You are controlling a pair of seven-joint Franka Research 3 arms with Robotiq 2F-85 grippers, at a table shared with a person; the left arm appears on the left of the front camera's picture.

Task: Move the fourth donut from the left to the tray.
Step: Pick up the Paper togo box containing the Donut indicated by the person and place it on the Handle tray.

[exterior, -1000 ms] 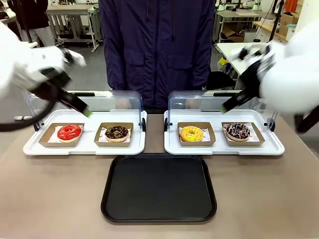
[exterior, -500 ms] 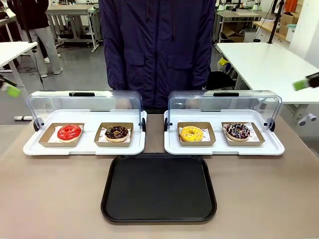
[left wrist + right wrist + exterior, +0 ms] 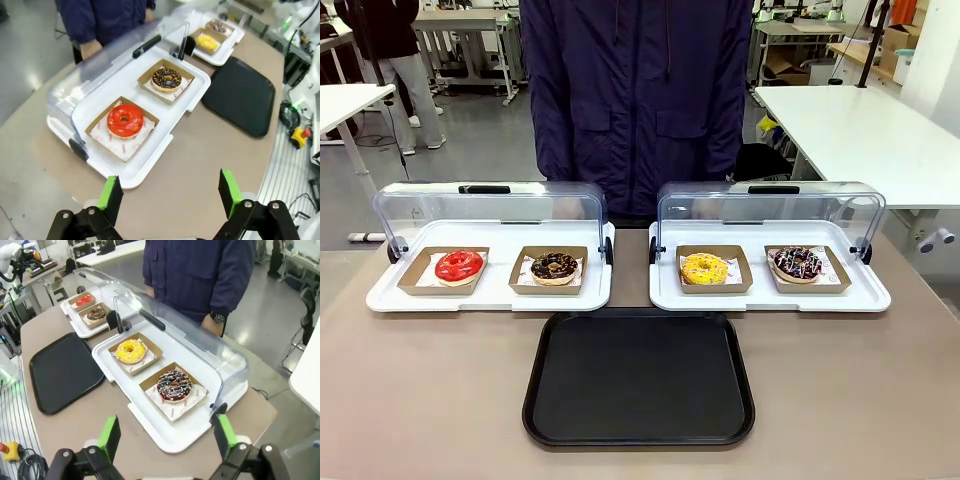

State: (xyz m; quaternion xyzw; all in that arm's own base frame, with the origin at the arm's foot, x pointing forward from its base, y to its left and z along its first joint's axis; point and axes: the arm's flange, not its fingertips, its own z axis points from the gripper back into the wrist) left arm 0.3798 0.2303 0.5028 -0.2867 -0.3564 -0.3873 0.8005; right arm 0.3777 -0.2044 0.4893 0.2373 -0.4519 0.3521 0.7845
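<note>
Fourth donut [image 3: 174,385] centred beyond right end effector [image 3: 166,436] — apart, jaws spread

The fourth donut [image 3: 798,263] sits in its cardboard holder [image 3: 837,284] on the right-hand white tray [image 3: 770,300], beyond the black tray [image 3: 639,378].

Bright, even, sharp; wrist-view distortion

My left wrist view leaves the fourth donut [image 3: 218,26], near the tabletop's [image 3: 210,150] far edge, too small for detail.
</note>
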